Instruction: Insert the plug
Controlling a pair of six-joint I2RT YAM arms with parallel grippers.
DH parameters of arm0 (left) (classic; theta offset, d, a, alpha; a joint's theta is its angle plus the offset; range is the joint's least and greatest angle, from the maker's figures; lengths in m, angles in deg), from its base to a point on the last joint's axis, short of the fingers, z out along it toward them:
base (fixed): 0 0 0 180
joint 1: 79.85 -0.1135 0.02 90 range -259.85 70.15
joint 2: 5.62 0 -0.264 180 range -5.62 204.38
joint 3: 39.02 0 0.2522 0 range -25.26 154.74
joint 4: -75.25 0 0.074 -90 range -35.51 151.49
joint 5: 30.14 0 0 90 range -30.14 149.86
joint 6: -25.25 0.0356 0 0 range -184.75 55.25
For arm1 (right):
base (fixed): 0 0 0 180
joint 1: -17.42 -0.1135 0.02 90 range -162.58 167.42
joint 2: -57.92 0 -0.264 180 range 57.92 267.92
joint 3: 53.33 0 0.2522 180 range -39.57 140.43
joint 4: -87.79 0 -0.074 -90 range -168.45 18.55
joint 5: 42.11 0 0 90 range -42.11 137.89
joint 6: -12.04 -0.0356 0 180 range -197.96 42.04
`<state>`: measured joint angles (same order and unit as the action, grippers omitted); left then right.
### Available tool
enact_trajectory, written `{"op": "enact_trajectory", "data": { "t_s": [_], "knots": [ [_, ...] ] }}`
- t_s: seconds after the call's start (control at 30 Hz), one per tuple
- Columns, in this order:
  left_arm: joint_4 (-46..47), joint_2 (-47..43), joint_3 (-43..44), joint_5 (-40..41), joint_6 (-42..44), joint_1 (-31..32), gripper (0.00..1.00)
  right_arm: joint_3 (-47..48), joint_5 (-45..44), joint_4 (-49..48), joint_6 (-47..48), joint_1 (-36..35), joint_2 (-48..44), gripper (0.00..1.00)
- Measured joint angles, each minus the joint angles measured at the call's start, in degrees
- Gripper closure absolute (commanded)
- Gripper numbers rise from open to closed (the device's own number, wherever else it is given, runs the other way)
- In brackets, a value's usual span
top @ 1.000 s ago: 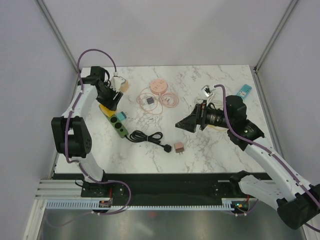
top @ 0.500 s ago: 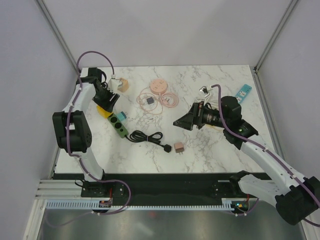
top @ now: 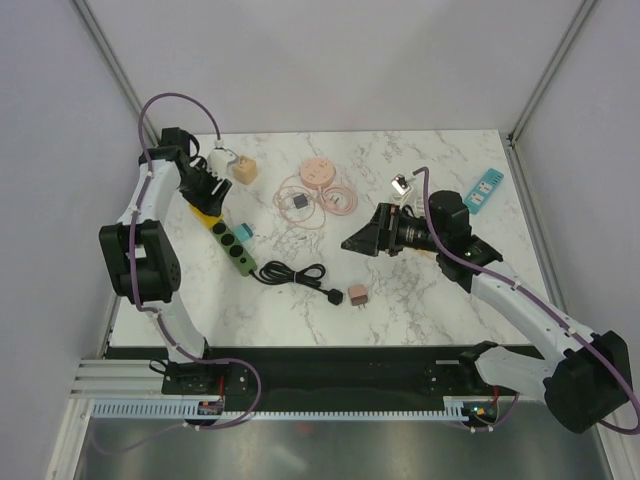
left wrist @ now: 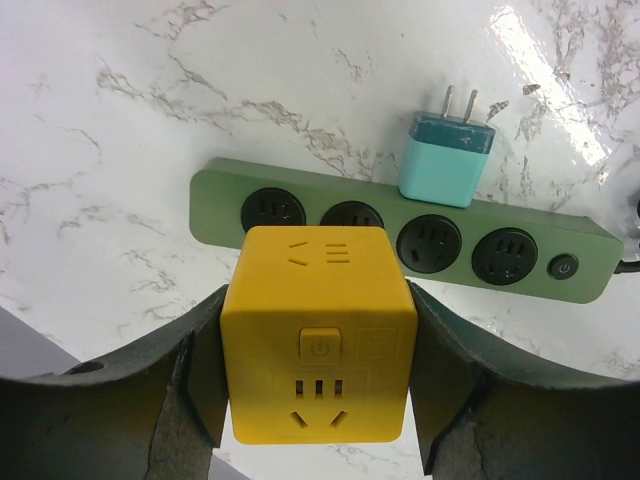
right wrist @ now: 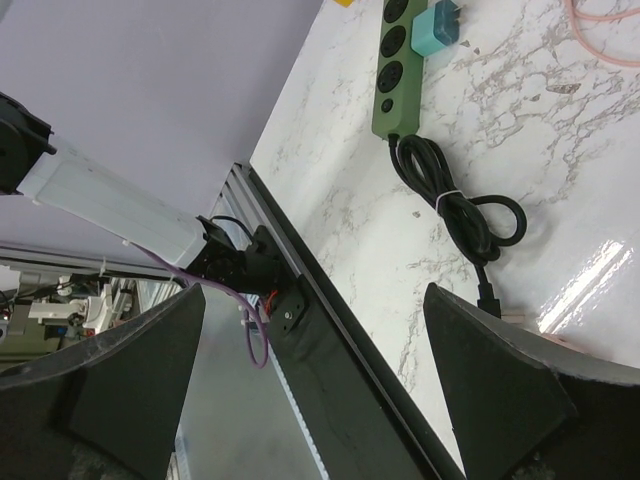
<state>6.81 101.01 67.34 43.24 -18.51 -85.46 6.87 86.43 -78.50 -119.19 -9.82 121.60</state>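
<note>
- pinches the yellow cube plug [left wrist: 320, 300] flank to flank in the left gripper [left wrist: 320, 350]; lifted off the marble table [top: 400, 300], not resting on it.
- finds the green power strip [left wrist: 385, 215] at 12 o'clock from the cube in the left wrist view, just beyond it, with its long axis from about 9 to 4 o'clock.
- in the top view, places the strip at 5 o'clock from the left gripper, lying 11 to 5.
- probably calls for a short shift toward 12 and a press into a free socket; cannot tell the cube's prong side from here.
- shows the right gripper [top: 358, 242] spread wide with nothing in it, well apart at 3 o'clock of the strip, so far less near than the left.
- counts one strip with four empty sockets and one button, one yellow cube, one teal adapter [left wrist: 447, 160] with two prongs touching the strip's far edge, one pink adapter [top: 357, 295], one tan cube [top: 243, 170], one black cord [top: 295, 273].
</note>
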Motion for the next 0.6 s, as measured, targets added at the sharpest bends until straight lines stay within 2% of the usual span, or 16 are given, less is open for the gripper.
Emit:
{"op": "enact_trajectory", "data": {
  "t_s": [0.17,0.6],
  "knots": [
    [-1.20,2.34,4.94,-0.33,2.25,-0.04,0.98,1.07,0.00,-0.46,-1.07,0.00,2.69,0.02],
    [-3.30,9.92,8.55,-1.90,5.51,-1.40,0.98,7.26,-0.66,0.79,-2.95,0.00,4.79,0.02]
  ]
}}
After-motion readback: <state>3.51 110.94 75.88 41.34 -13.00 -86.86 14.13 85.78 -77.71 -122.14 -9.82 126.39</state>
